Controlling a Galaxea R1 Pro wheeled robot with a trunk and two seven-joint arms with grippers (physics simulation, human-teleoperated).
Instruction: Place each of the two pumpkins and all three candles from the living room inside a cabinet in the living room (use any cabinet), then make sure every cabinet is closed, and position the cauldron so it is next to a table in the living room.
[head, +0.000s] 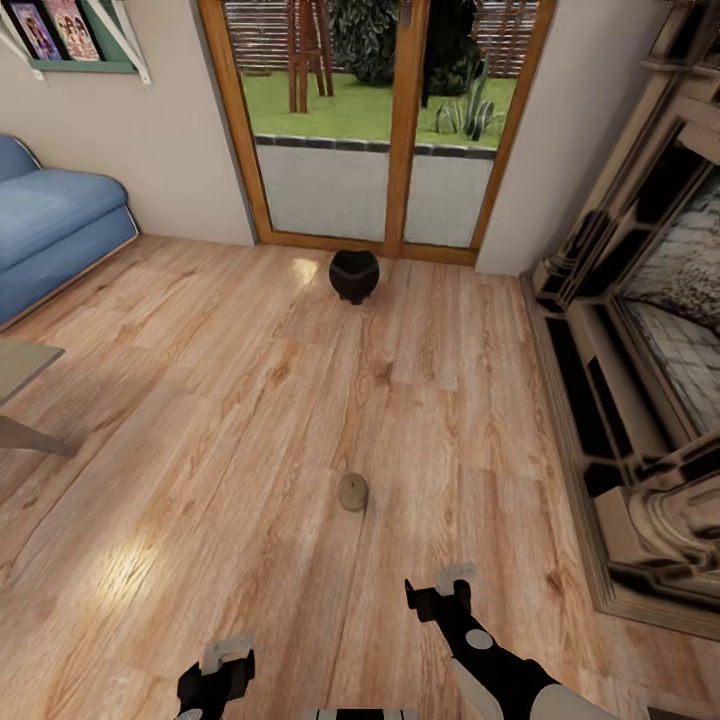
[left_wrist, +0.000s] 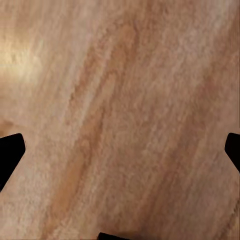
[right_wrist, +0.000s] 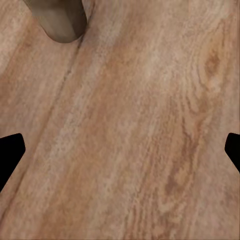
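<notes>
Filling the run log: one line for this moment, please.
candle lying on floor, untouched | cauldron by glass door | left hand open, empty | right hand open, empty

The right arm (head: 500, 670) has a black wrist section with a pale round disc set into it, widening lower down into a smooth white shell over a black casing. Both the left pincer (head: 222, 660) and the right pincer (head: 447, 585) have a black body topped by a pale grey bracket. In both wrist views the fingertips (left_wrist: 10, 155) appear as flat black wedges with angled ends at opposite edges of the picture (right_wrist: 10, 155).
</notes>
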